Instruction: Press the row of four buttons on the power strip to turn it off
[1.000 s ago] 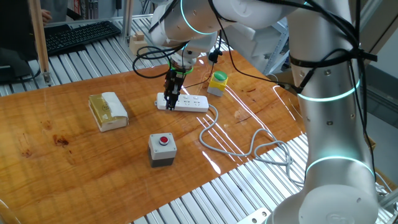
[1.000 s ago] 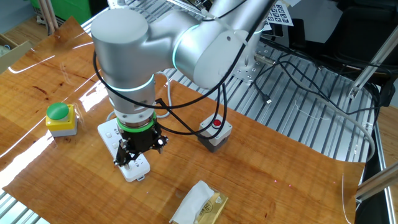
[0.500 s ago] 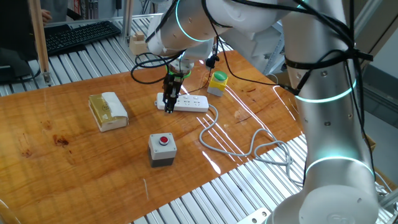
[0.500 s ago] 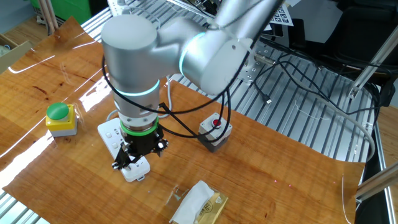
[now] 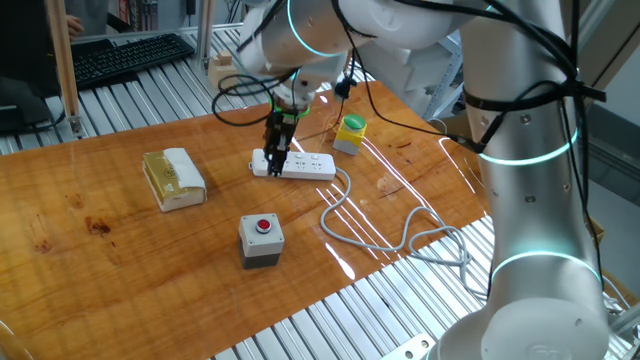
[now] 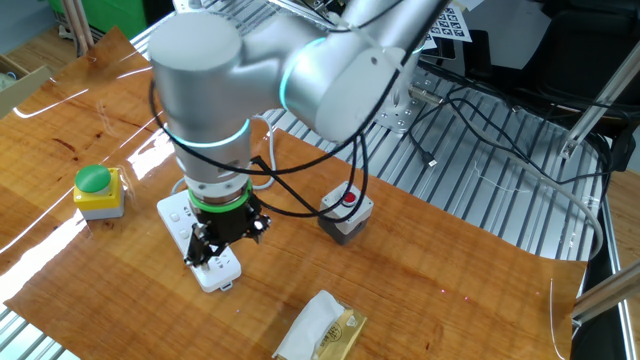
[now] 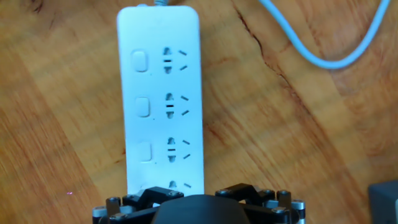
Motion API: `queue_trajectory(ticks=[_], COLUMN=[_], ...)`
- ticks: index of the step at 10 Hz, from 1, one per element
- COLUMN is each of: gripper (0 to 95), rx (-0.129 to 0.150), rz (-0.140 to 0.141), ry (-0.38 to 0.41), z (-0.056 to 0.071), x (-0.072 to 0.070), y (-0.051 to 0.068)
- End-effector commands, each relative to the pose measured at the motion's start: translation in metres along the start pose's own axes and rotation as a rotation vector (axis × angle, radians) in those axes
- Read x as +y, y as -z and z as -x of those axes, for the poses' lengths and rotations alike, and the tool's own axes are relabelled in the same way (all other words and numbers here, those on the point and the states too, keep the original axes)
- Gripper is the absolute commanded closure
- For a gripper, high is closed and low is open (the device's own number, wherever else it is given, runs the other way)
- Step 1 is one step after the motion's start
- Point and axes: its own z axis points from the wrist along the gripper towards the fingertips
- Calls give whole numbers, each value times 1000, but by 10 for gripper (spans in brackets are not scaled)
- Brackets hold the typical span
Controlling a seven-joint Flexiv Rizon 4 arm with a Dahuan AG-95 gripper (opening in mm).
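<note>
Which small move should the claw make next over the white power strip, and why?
Probably lower straight down onto the near end of the power strip. The claw hangs over that end, and the hand view shows three buttons ahead, with the fourth hidden under the hand.

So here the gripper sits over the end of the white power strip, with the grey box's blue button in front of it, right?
Not quite: the button on the grey box is red, not blue, as one fixed view shows. The rest holds: the gripper sits over the end of the white power strip, and the grey box stands in front of it.
</note>
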Motion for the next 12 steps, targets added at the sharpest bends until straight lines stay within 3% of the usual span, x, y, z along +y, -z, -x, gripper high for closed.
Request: queue_trajectory(ticks=[1,2,3,5,6,8,9,10,12], gripper=[190,380,570,950,950,950,950,950,950], rx=[8,16,17,29,29,35,30,21,-31], rz=[-75,-100,-121,-122,-119,-106,-87,-70,-22], ry=[598,882,1090,1394,1565,1781,1882,1934,2066], z=[-2,3,6,13,19,31,34,36,40], x=[-12,-16,-17,-19,-18,-19,-19,-18,-17], y=[39,54,61,71,75,82,84,84,84])
